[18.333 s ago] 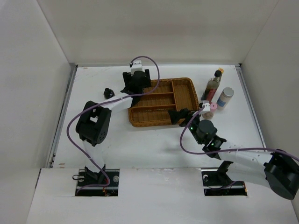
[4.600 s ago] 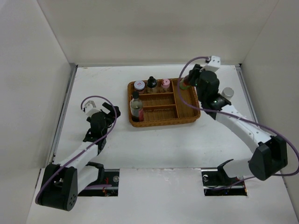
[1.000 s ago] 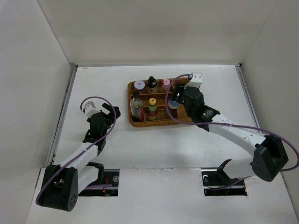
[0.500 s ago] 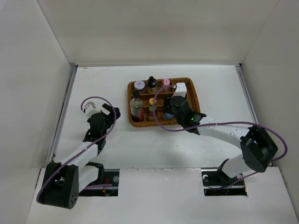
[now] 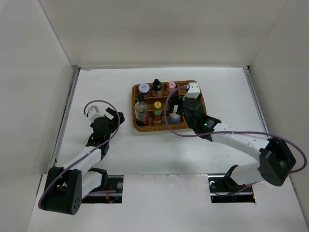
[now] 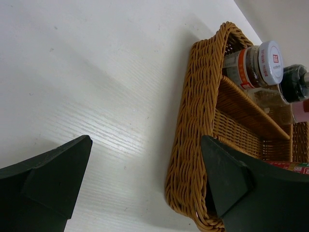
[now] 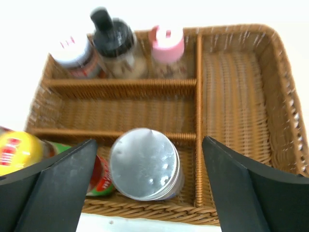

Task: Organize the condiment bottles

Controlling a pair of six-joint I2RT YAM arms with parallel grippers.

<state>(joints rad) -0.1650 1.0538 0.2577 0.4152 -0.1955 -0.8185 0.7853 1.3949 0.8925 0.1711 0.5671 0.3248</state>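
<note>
surface [image 5: 145,154]: white, boxed in by white panels [image 5: 159,34]; a brown wicker tray [image 7: 285,96] sits toward the far middle.
back row: white-lidded jar [image 7: 72,55], black-capped bottle [image 7: 116,41] and pink-capped bottle [image 7: 167,46] stand side by side in the tray's far compartment.
near row: yellow-capped bottle [image 7: 17,152] stands upright, with the grey-lidded cylinder [image 7: 145,164] just beside it, close to the divider [image 7: 198,121] of the long side compartment.
tall bottle [image 5: 140,110]: at the tray's left end, next to the yellow-capped bottle; it stands in the near row.
right claw [image 7: 148,145]: spread wide above the cylinder, a finger on each side and a gap to the lid; it has hold of nothing.
left claw [image 6: 146,140]: spread fully and empty, over bare surface near the tray's left wall.
stage: all six bottles look to be in the tray, so probably only pulling the arm clear is left.
risk, tipping: a slanted lift could drag a finger [image 7: 53,193] into the yellow-capped bottle or clip the cylinder's lid, toppling one onto the other.
risk, snag: the purple cable [image 5: 166,106] loops close to the back row and could catch the pink cap as the arm draws away.
</note>
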